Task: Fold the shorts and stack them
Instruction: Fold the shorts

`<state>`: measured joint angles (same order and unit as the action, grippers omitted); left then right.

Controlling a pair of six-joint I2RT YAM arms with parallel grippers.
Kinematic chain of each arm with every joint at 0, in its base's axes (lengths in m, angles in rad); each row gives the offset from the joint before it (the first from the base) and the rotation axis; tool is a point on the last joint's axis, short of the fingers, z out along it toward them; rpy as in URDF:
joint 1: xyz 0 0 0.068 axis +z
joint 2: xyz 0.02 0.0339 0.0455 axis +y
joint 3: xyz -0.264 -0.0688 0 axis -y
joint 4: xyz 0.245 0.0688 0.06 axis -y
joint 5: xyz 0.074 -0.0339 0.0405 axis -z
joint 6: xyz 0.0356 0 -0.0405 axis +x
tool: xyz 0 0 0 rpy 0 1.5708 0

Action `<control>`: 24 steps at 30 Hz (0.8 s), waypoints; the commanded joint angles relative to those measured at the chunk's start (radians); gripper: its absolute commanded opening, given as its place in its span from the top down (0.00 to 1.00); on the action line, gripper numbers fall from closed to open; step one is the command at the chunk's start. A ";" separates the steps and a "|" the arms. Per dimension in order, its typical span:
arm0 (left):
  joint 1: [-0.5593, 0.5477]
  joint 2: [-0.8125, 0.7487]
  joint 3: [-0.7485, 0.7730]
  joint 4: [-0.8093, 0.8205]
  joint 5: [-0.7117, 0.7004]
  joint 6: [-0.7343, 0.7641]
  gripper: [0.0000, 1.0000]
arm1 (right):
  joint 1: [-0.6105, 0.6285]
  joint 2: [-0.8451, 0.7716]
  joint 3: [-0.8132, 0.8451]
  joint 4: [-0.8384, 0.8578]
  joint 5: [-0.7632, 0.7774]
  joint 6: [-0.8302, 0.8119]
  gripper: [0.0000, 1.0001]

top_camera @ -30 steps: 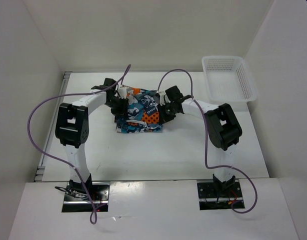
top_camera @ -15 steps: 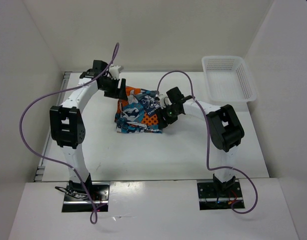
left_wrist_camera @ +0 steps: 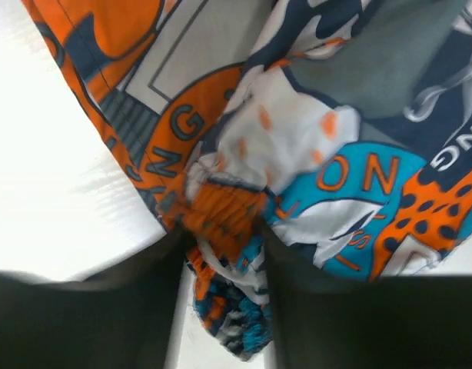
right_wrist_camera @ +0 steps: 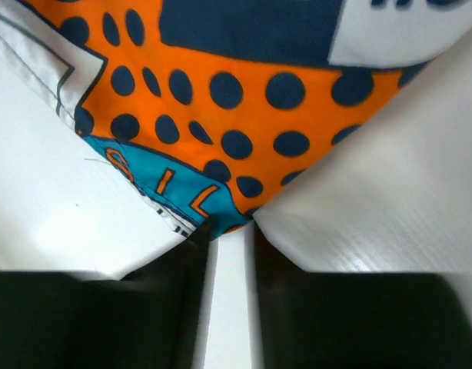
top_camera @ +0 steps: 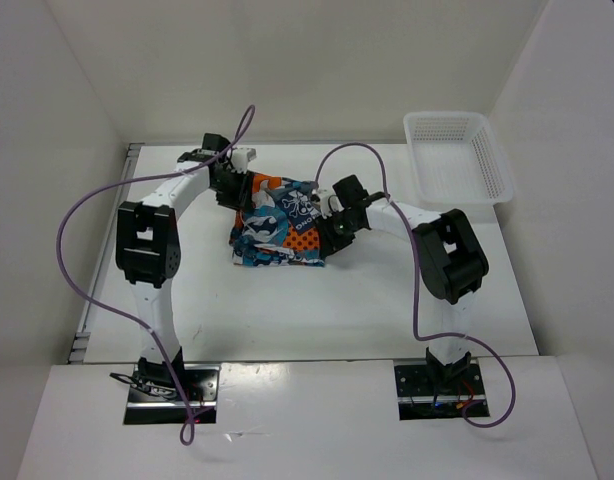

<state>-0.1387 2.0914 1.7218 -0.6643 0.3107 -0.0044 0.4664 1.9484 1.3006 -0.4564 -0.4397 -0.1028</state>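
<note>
The shorts lie bunched in the middle of the table, a patchwork print of teal, orange, white and dark grey. My left gripper is at their far left corner. In the left wrist view it is partly open, closing on a gathered orange and teal bunch of the shorts. My right gripper is at their right edge. In the right wrist view it is nearly closed, with the corner of the shorts pinched between its tips.
A white plastic mesh basket stands at the far right corner of the table. White walls close in the left, back and right sides. Purple cables loop over both arms.
My left gripper moved away from the shorts toward the back left, then came a little back toward the pile. The right gripper has hardly moved.
</note>
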 commanded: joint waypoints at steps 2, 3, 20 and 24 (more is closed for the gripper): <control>0.001 0.021 0.064 0.058 0.002 0.004 0.73 | -0.005 -0.017 -0.018 0.016 -0.008 0.018 0.89; 0.001 0.021 0.108 0.049 0.002 0.004 0.84 | -0.005 -0.017 -0.018 0.016 0.004 0.018 0.97; 0.039 0.137 0.119 0.086 -0.082 0.004 0.53 | -0.005 -0.026 0.023 0.007 0.094 -0.075 1.00; 0.039 0.137 0.140 0.086 -0.128 0.004 0.34 | -0.005 -0.036 0.046 0.016 0.114 -0.075 1.00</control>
<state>-0.1070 2.2444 1.8496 -0.5980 0.2253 -0.0036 0.4664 1.9488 1.2922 -0.4576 -0.3523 -0.1566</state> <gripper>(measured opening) 0.628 0.001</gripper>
